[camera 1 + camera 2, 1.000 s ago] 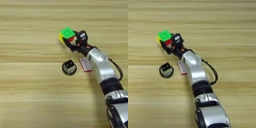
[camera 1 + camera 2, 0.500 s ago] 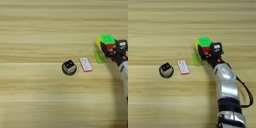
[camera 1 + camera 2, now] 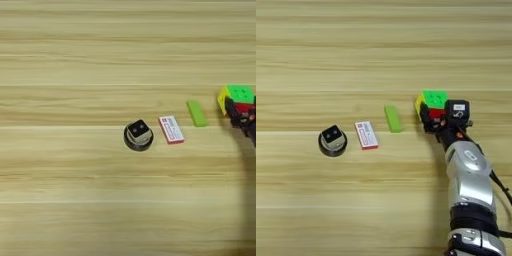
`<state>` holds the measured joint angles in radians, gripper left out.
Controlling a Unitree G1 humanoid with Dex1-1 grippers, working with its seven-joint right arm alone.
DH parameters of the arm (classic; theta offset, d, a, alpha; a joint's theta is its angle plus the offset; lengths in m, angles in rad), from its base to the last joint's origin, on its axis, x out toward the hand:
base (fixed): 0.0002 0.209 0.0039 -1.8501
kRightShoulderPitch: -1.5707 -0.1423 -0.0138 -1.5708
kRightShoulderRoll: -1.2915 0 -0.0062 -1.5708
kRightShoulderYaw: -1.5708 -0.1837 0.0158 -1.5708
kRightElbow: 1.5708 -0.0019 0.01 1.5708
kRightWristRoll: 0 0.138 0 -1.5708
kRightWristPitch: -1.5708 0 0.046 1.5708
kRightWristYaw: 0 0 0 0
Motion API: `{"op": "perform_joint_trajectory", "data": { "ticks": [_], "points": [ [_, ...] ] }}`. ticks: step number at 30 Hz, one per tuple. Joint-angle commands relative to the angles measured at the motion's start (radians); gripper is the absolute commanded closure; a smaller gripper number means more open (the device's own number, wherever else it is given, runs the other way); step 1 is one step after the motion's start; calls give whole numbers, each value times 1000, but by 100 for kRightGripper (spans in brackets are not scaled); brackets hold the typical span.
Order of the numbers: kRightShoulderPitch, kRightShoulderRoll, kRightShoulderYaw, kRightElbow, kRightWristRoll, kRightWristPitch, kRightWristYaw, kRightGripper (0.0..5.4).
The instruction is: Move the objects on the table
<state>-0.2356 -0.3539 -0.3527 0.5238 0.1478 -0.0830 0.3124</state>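
The cube (image 3: 432, 103), green on top with yellow and red on its sides, sits at the right of the desk (image 3: 381, 50), gripped between the two black fingers of the hand (image 3: 437, 116), which are closed against its left and right sides. Whether the cube rests on the wood or is lifted just off it cannot be told. The silver forearm (image 3: 470, 175) runs from the hand down to the bottom edge. Just left of the cube, apart from it, lies the green bar (image 3: 392, 118), flat and slightly slanted. Further left, near the bar but not touching it, lies the eraser (image 3: 366, 135), white with red print, also slanted. Left again, a small gap away, is the black ring (image 3: 332, 145), lying flat, with the tiny white cube (image 3: 332, 135) seated in it, black face up. The four things form a loose row across the middle of the desk.
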Motion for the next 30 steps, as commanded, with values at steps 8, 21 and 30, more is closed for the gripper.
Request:
{"op": "perform_joint_trajectory", "data": {
  "ticks": [8, 21, 30],
  "points": [
    [-76, -33, 17, 35, 0, -78, -11, 207],
    [-52, -20, 35, -32, 5, -81, -23, 56],
    [-12, -11, 48, -226, -5, -78, -46, 6]
  ]
}}
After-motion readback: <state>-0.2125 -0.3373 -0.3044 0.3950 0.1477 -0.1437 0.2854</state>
